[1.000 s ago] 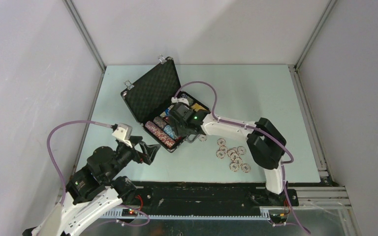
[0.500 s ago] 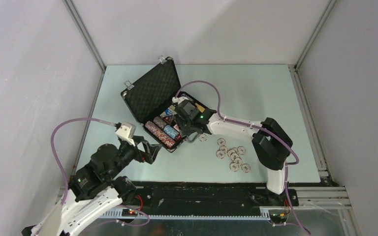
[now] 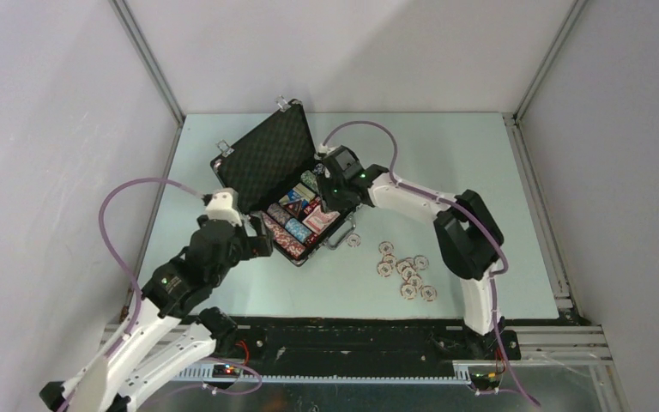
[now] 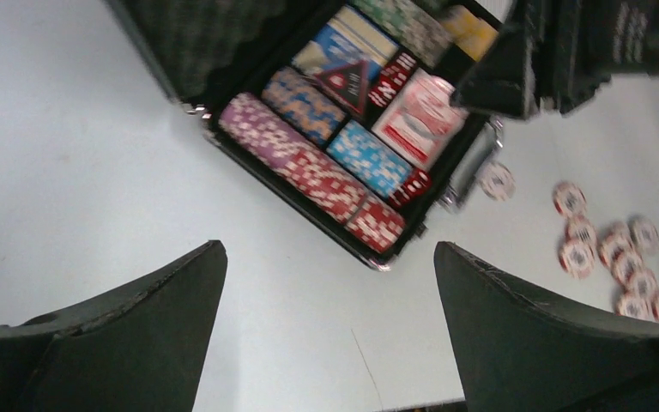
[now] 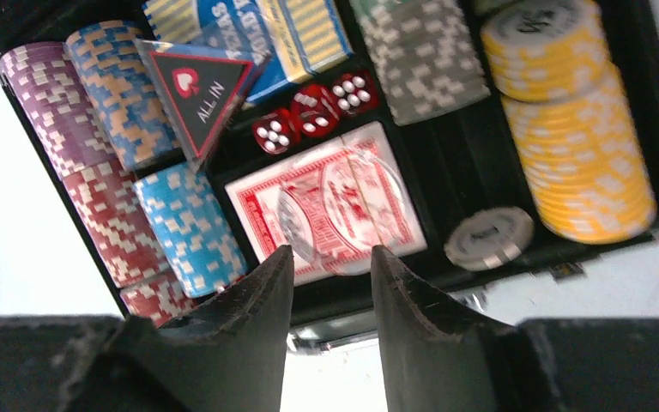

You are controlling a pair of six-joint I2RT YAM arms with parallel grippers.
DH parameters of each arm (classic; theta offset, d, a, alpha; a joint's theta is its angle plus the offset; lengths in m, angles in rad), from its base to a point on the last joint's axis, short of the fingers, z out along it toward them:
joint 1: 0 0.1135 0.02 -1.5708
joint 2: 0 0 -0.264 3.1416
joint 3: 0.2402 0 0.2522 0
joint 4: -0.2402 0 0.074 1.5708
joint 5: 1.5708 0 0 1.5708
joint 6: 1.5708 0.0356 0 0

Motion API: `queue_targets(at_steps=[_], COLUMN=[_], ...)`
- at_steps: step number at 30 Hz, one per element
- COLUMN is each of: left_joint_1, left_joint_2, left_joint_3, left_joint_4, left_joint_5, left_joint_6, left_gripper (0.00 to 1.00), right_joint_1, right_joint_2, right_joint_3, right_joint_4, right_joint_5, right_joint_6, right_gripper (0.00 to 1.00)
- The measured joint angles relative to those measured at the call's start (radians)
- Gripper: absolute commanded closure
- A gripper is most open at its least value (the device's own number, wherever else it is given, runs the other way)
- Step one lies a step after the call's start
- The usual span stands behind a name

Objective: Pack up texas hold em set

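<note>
Loose chips (image 3: 406,273) lying toward the counter's (image 3: 446,154) near edge beside the open case (image 3: 266,159), chip rows (image 3: 285,233), cards (image 5: 326,202), dice (image 5: 313,112) sitting inside, right claw (image 5: 330,266) hovering half-open above, left claw (image 4: 328,253) gaping, both empty

Pale green table (image 3: 472,167): open black case (image 3: 264,161) left-centre; loose chips (image 3: 408,273) scattered to its right.

Pale table (image 3: 446,154), grey walls (image 3: 51,129) (perhaps panels)
</note>
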Motion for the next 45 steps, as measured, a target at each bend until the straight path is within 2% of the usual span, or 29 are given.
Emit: queue_targets(at_steps=[4,6,11,13,22,27,31,33,34,36,39,43,45], left_joint_1=[0.148,0.227,0.377,0.401,0.425,0.425,0.425,0.425,0.425,0.425,0.425,0.425,0.425], left_joint_2=[0.003,0.011,0.042,0.042,0.01,-0.028,-0.035,-0.035,-0.034,-0.025,0.005,0.046,0.048], left_joint_3=[-0.025,-0.025,-0.024,-0.024,-0.024,-0.026,-0.027,-0.028,-0.028,-0.028,-0.028,-0.028,-0.028], left_joint_4=[0.029,0.05,0.08,0.083,0.082,0.083,0.088,0.091,0.093,0.104,0.112,0.115,0.117], left_joint_5=[0.006,0.029,0.105,0.12,0.131,0.151,0.161,0.173,0.18,0.193,0.206,0.222,0.23], left_joint_6=[-0.043,-0.051,-0.053,-0.049,0.006,0.022,0.032,0.038,0.038,0.037,0.026,-0.013,-0.023], left_gripper=[0.02,0.02,0.02,0.02,0.02,0.02,0.02,0.02,0.02,0.02,0.02,0.02,0.02], right_joint_1=[0.018,0.028,0.043,0.053,0.082,0.107,0.117,0.111,0.106,0.091,0.054,-0.006,-0.031], right_joint_2=[0.103,0.145,0.134,0.126,-0.016,-0.049,-0.046,-0.05,-0.054,-0.073,-0.129,-0.243,-0.28], right_joint_3=[0.102,0.128,0.106,0.071,-0.117,-0.208,-0.232,-0.232,-0.232,-0.232,-0.234,-0.273,-0.281], right_joint_4=[-0.03,-0.057,-0.077,-0.106,0.021,-0.16,-0.261,-0.266,-0.268,-0.271,-0.257,-0.168,-0.135], right_joint_5=[-0.036,-0.053,-0.112,-0.109,-0.087,-0.095,-0.102,-0.104,-0.105,-0.105,-0.101,-0.087,-0.057], right_joint_6=[-0.005,-0.002,0.015,0.026,0.072,0.071,0.064,0.061,0.061,0.075,0.119,0.219,0.251], right_gripper=[0.68,0.68,0.74,0.76,0.79,0.79,0.7,0.55,0.44,0.32,0.3,0.38,0.46])
